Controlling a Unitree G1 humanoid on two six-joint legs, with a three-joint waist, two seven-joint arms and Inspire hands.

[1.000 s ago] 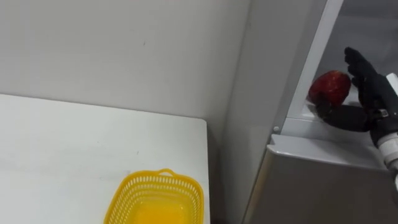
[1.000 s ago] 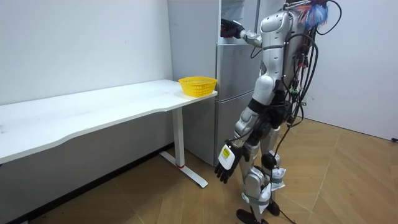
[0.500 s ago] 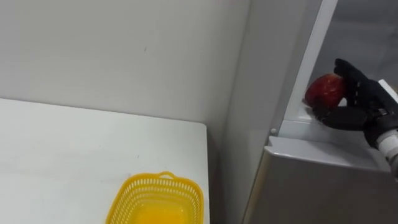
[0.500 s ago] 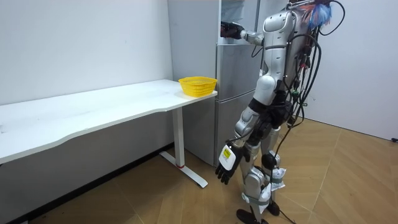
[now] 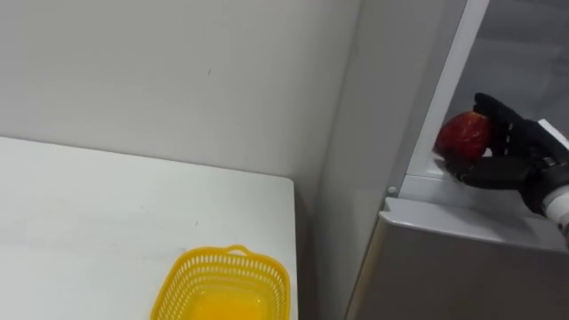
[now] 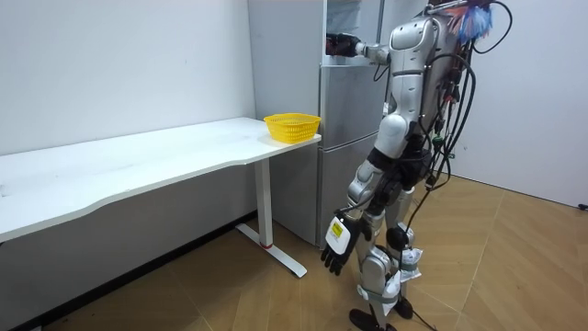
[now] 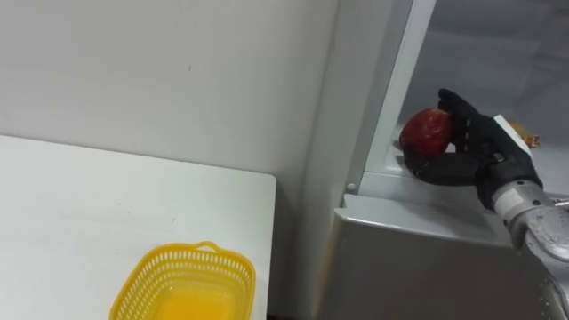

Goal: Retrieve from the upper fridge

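Now that the right robot hand (image 5: 508,153), open beside it a second ago, is cupped against the glossy red apple (image 5: 462,135) at the grey upper fridge's (image 5: 391,107) front ledge, the grasp looks near, though lift-off is hard to judge.

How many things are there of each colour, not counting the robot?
Red: 1, the fruit
Yellow: 1, the basket
White: 1, the table
Grey: 1, the fridge
Total: 4
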